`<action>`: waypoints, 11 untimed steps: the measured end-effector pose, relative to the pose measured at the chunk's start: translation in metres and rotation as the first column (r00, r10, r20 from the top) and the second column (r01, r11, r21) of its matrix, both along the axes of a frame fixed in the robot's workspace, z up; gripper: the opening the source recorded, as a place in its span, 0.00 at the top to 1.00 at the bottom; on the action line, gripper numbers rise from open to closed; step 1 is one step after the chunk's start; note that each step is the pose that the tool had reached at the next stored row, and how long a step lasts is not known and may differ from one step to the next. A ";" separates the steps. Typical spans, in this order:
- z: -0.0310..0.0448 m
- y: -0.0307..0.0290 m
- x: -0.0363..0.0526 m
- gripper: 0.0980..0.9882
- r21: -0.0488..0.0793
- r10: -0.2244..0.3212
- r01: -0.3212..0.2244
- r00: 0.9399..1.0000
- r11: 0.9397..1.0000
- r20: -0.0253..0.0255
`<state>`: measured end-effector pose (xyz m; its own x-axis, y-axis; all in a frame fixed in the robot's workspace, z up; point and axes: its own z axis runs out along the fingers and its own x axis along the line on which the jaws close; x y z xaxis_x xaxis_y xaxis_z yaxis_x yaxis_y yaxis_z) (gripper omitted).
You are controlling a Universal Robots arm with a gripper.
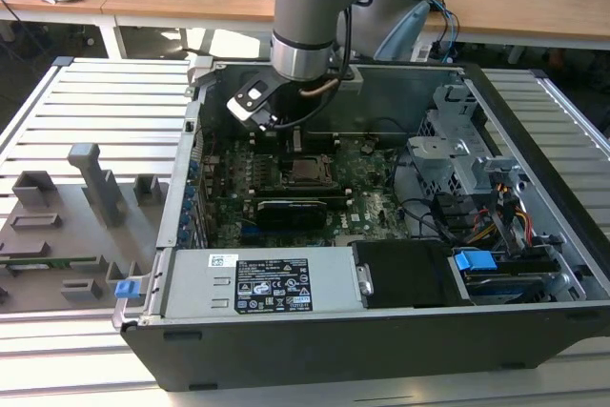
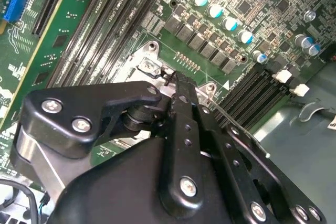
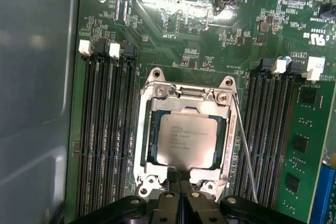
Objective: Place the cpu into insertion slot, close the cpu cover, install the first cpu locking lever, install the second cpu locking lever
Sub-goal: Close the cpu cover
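In the first wrist view the hand [image 3: 179,176] has its fingers pressed together with nothing seen between them, the tips resting right at the edge of the cpu cover [image 3: 142,140]. The cpu [image 3: 188,140] lies flat in the insertion slot [image 3: 153,129] and the cover is down over it, the silver top showing through the cut-out. A thin wire locking lever [image 3: 245,150] runs beside the socket, angled away from the cover. In the exterior view the arm reaches down into the open computer case [image 1: 534,131], over the green board [image 1: 372,188].
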<state>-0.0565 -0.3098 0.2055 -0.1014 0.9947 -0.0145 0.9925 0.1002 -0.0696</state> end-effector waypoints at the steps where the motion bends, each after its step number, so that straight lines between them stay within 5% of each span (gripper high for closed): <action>1: 0.0012 0.0000 0.0007 0.99 0.000 0.000 0.000 1.000 1.000 0.000; 6: 0.0200 -0.0001 0.0016 0.99 0.000 0.000 0.000 1.000 1.000 0.000; 8: 0.0331 -0.0001 0.0020 0.99 0.000 0.000 0.000 1.000 1.000 0.000; 11: 0.0377 -0.0001 0.0021 0.99 0.000 0.000 0.000 1.000 1.000 -0.001</action>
<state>-0.0543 -0.3099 0.2432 -0.1014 0.9947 -0.0149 0.9925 0.1001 -0.0702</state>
